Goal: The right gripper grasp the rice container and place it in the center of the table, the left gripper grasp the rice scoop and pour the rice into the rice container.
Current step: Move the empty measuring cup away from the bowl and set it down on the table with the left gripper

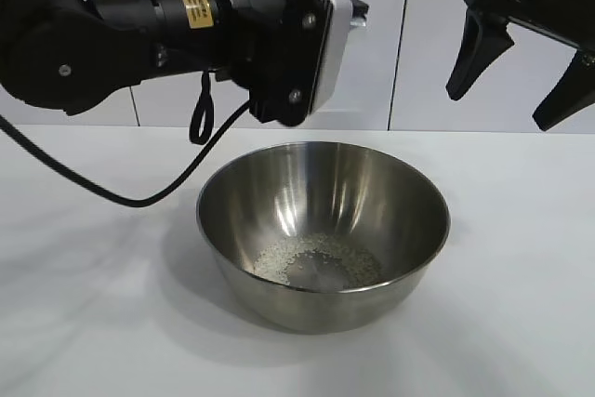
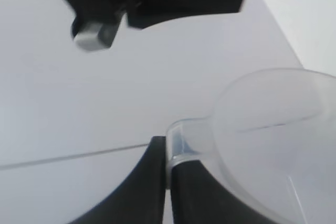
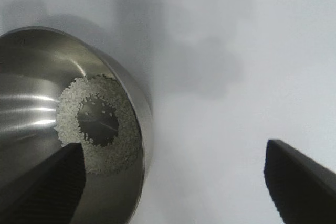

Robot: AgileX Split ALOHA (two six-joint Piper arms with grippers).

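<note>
left gripper point(image 2: 168, 182) clenched on rice scoop point(image 2: 273, 140) handle, above rice container point(image 1: 323, 230) | rice point(image 1: 316, 262) already in it | right gripper point(image 1: 521, 62) released, raised aside

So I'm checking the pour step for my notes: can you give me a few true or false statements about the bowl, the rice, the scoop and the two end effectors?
1. The rice lies in the rice container. True.
2. The left end effector is open and empty. False: it is shut on the rice scoop handle.
3. The right end effector grips the bowl's rim. False: it hangs open above the table, clear of the bowl.
4. The rice forms a ring around a bare spot of steel. True.
</note>
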